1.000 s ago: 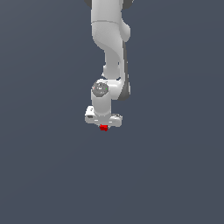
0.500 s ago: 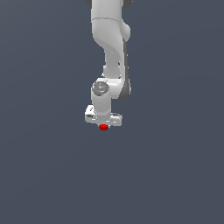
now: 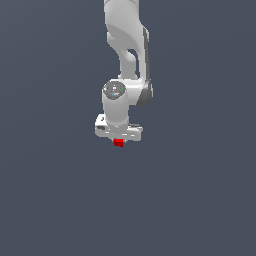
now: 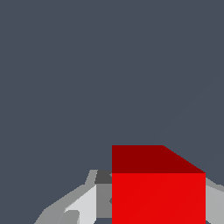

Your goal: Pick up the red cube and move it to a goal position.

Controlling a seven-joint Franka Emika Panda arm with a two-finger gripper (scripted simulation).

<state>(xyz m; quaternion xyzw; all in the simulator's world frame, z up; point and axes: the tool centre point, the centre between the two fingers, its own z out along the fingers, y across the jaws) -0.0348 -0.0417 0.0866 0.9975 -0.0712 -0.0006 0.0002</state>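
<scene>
Arm: white Panda arm (image 3: 125, 65) reaching down, against a plain grey backdrop.
Gripper: white two-finger gripper (image 3: 119, 140), closed around the cube.
Cube: small bright red solid cube (image 3: 118, 143), pinched between the fingertips (image 4: 85, 203).

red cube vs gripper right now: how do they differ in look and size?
Colour: the red cube is bright red; the gripper is white and grey.
Size: in the exterior view the cube is much narrower than the gripper body above it.
Shape: the cube is a plain-faced block; the gripper is a wide bar with jaws flanking the cube.
Shared: both sit at the arm's lower end.
</scene>
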